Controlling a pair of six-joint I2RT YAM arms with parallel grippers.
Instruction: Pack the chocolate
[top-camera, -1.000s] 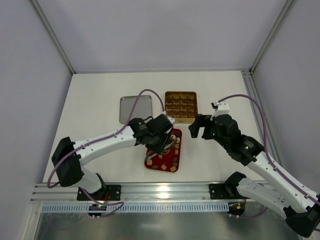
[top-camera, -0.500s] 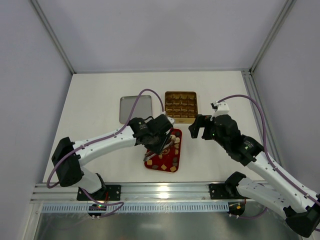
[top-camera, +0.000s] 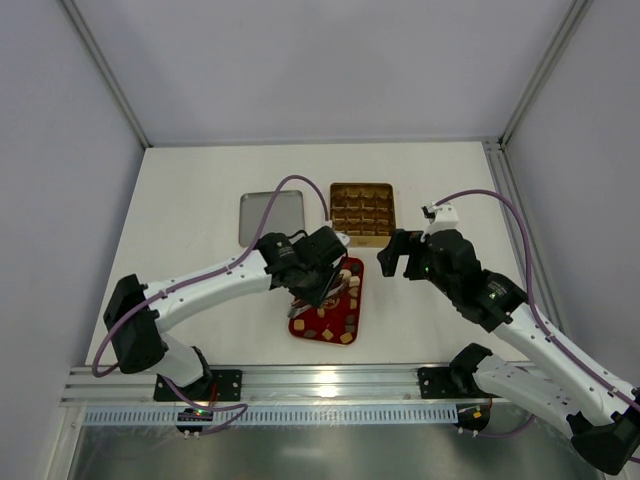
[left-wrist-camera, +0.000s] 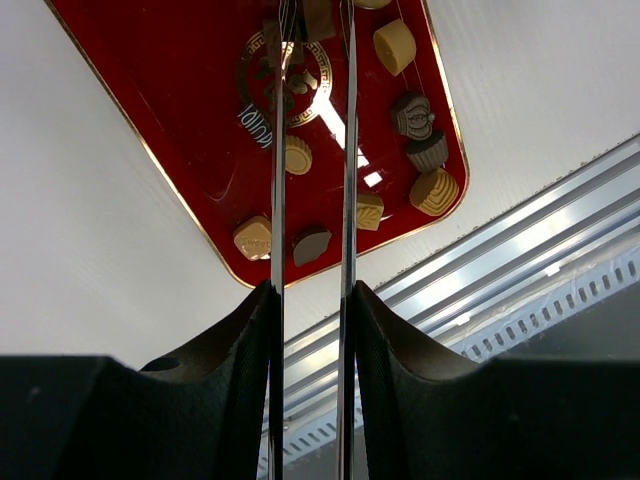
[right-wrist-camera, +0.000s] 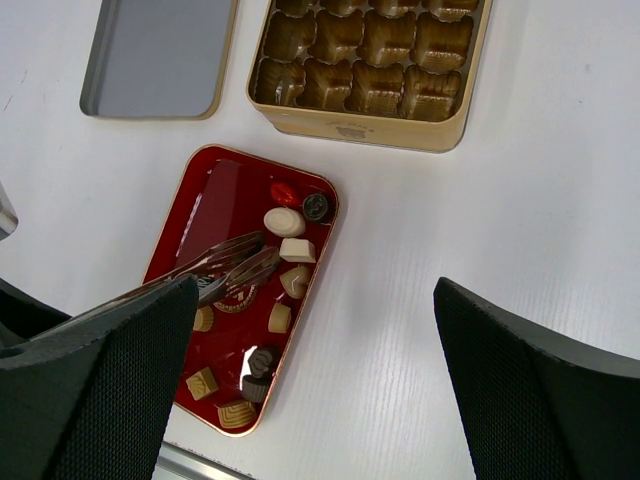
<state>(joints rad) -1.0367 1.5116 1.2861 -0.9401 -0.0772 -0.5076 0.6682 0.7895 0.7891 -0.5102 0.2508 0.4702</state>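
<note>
Chocolate (right-wrist-camera: 285, 222): small pieces lay scattered in the red tray (right-wrist-camera: 190, 225) on the surface.
Left hand (left-wrist-camera: 312, 300): clamped on metal tongs (right-wrist-camera: 225, 262), tips over the tray; barely shifted since a second before.
Right hand (top-camera: 400, 258): spread wide, empty, near the gold tin (right-wrist-camera: 365, 95), unchanged.
</note>
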